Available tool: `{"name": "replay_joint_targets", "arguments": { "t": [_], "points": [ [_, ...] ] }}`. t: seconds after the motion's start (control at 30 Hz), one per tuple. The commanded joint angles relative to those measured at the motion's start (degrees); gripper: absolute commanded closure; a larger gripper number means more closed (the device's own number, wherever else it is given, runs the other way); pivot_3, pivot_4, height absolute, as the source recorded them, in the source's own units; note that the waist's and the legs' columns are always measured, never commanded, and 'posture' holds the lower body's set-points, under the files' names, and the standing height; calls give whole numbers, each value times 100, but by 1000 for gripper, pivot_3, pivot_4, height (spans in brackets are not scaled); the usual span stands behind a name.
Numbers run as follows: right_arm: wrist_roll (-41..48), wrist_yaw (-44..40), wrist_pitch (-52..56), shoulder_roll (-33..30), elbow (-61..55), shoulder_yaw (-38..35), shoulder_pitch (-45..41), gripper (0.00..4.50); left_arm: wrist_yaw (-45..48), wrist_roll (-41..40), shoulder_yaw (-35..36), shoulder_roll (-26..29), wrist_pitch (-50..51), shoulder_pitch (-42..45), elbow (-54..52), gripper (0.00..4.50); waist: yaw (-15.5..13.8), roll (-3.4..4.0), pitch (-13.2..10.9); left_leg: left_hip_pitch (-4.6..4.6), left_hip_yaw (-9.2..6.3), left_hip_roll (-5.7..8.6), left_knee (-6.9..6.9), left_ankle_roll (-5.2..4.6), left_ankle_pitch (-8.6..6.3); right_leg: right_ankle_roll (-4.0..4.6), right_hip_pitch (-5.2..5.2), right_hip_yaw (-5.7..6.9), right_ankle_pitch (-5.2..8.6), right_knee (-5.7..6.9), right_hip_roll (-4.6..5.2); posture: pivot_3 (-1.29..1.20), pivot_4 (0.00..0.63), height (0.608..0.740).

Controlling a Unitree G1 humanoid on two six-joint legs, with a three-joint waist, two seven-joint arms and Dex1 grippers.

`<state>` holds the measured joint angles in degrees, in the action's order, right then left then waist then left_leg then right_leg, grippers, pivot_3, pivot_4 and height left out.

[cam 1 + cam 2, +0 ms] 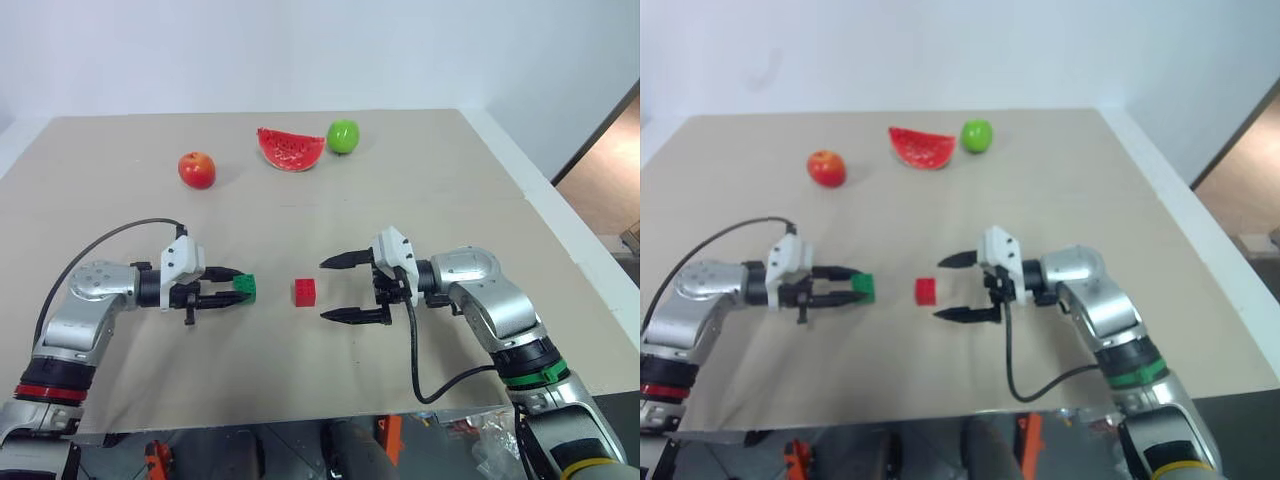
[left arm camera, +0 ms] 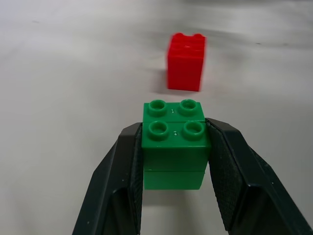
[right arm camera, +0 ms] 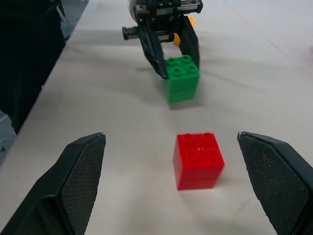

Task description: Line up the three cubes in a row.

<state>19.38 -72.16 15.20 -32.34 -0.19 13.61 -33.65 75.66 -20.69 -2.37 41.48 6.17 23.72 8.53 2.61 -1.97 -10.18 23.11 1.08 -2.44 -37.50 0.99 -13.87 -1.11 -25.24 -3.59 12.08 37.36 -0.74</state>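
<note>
My left gripper [image 1: 238,288] is shut on the green cube [image 1: 247,289], its black fingers [image 2: 127,166] clamped on the cube's two sides, low over the table. The red cube [image 1: 304,292] stands on the table a short gap to the right of the green one. My right gripper [image 1: 327,290] faces it from the right, open wide, with its fingertips level with the cube but apart from it. In the right wrist view the red cube [image 3: 198,159] lies between the spread fingers, and a bit of orange [image 3: 191,20] peeks out behind my left gripper.
A red apple [image 1: 197,170], a watermelon slice [image 1: 290,149] and a green apple [image 1: 343,136] lie at the far side of the beige table [image 1: 450,200]. The table's front edge runs close below both arms. A black cable [image 1: 430,385] hangs from the right wrist.
</note>
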Motion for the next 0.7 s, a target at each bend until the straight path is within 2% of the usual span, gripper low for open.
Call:
{"name": "replay_joint_targets", "arguments": {
  "t": [0.03, 0.7],
  "points": [
    [-18, -47, -158, 76, 50, -62, -236, 0, 268, 16, -65, 12, -109, 204, 100, 3185, -1, 0, 0, 1, -1, -2, 0, 0, 0, 1, 0, 1, 0, 0, -2, 0, 150, 740],
    [70, 134, 170, -92, -295, -255, -55, 0, 613, 429, -326, -377, -888, 505, 990, 3185, -7, 0, 0, 0, -2, -1, -25, 0, 1, 5, 1, 1, -3, 24, -3, 0, 150, 740]
  ]
}}
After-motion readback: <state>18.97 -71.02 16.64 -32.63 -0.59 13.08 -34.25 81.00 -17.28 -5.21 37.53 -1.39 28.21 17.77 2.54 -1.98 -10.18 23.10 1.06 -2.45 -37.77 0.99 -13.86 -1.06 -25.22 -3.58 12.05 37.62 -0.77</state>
